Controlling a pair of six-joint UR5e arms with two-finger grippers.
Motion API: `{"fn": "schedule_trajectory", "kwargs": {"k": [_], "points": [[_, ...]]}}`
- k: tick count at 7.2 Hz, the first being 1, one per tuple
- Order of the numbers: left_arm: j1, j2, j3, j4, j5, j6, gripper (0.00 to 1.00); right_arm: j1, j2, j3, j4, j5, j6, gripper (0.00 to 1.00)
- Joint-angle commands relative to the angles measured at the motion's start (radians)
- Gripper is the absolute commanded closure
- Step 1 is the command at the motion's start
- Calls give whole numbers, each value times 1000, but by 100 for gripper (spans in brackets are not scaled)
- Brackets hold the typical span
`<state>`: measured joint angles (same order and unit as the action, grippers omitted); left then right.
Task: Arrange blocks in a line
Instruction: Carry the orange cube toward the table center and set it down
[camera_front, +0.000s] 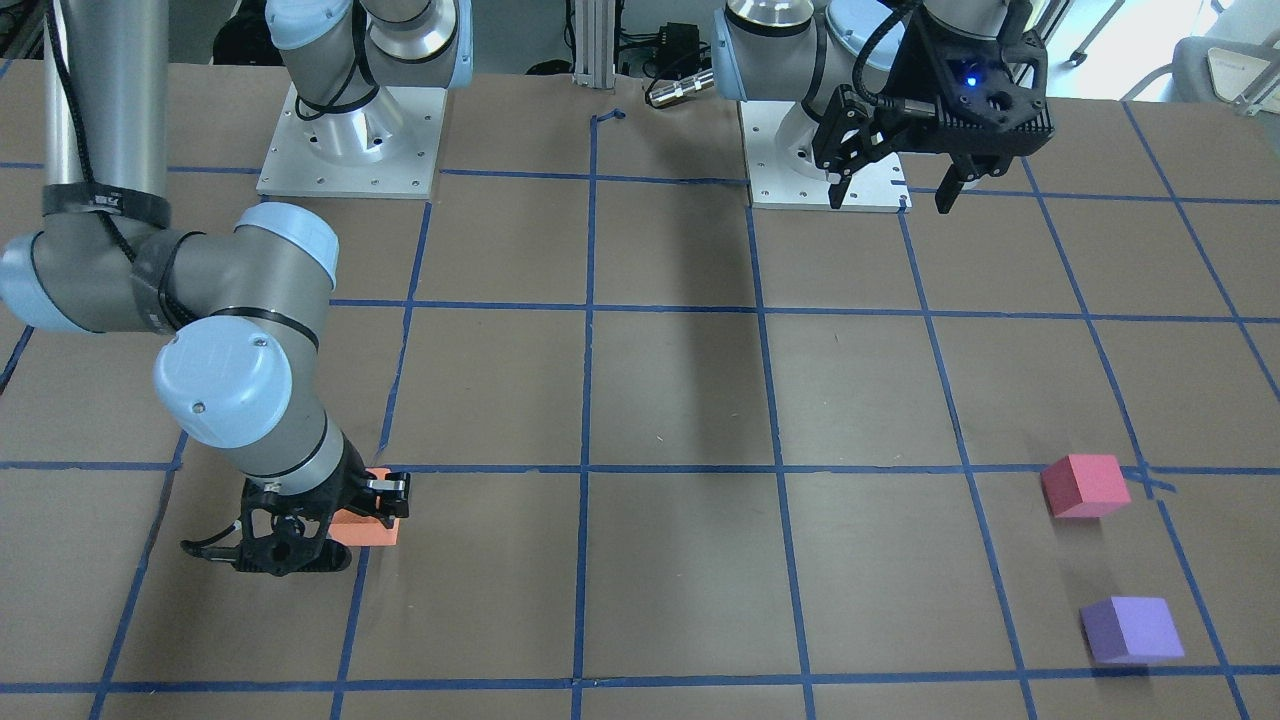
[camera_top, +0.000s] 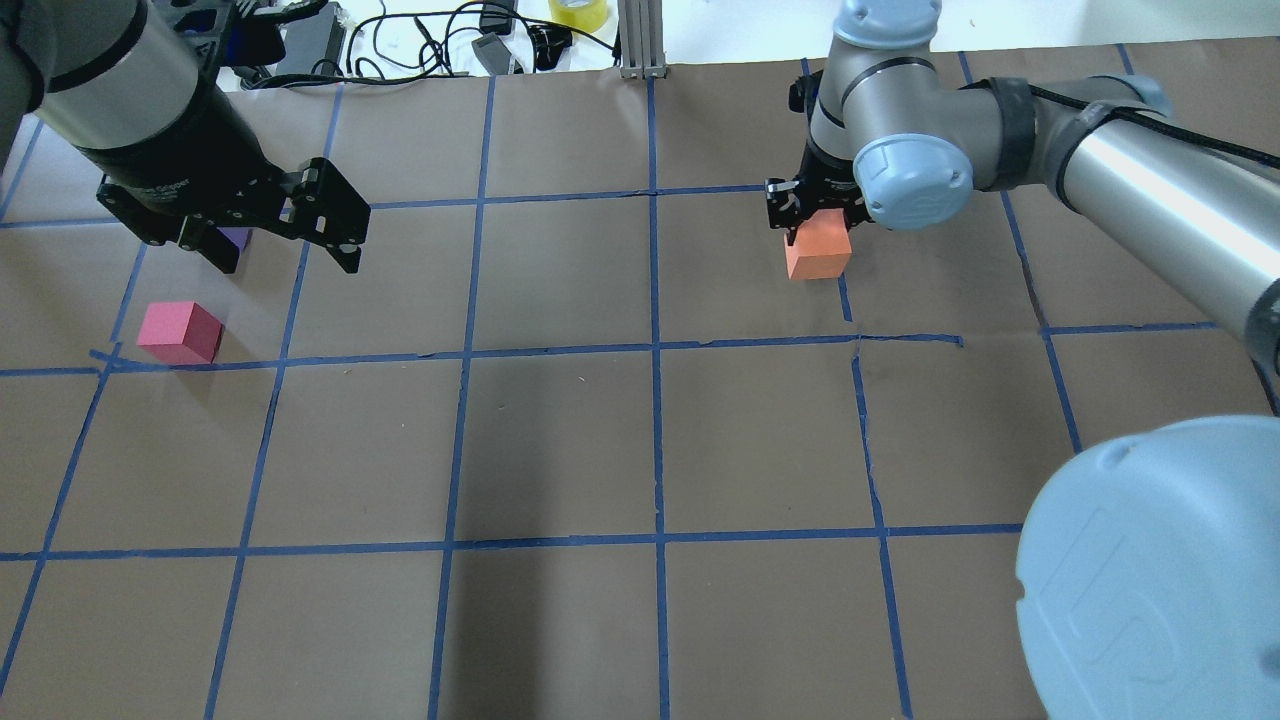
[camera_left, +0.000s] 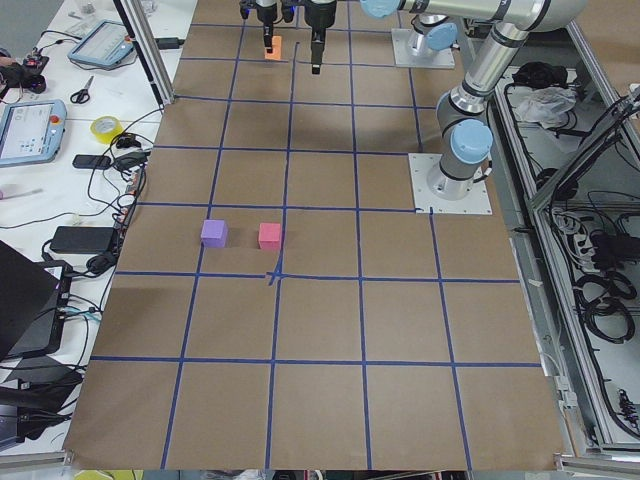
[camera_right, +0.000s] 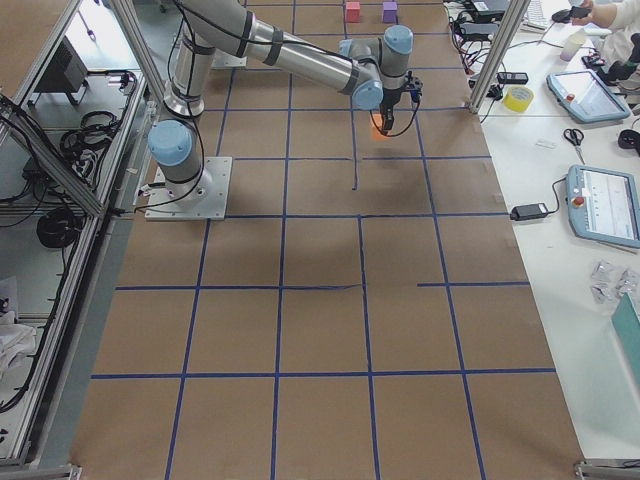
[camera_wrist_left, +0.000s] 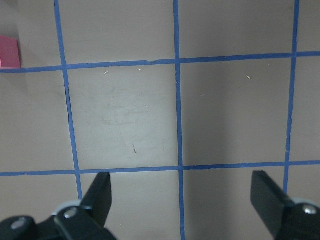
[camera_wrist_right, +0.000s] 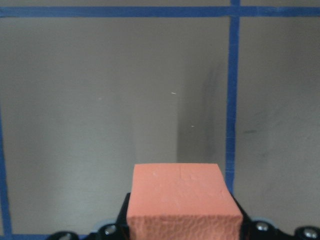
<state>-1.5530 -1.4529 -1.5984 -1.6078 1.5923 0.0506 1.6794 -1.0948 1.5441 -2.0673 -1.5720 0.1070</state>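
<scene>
Orange block (camera_top: 818, 252), at or just above the table on its right side, is clasped by the right gripper (camera_top: 818, 225), probably for carrying. The pink block (camera_front: 1085, 486) and purple block (camera_front: 1132, 630) lie near each other, well apart from it; the line likely forms there. The left gripper (camera_front: 892, 200) hangs spread and empty.

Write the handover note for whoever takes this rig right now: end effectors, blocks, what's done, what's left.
Left end effector: open, empty, raised above the table.
Right end effector: shut on the orange block, far on the robot's right.
Pink block and purple block: near each other, not touching, on the robot's left side.
Done: orange gripped. Left: carry it across, set it in line with the other two.
</scene>
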Motion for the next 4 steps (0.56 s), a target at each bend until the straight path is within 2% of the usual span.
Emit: {"fn": "schedule_trajectory", "kwargs": {"k": [1,4], "points": [[1,0,0,-1,0,0,0,103,10,-53,3,9,132,100],[1,0,0,0,0,0,0,207,119,-149,3,33,236,100]]}}
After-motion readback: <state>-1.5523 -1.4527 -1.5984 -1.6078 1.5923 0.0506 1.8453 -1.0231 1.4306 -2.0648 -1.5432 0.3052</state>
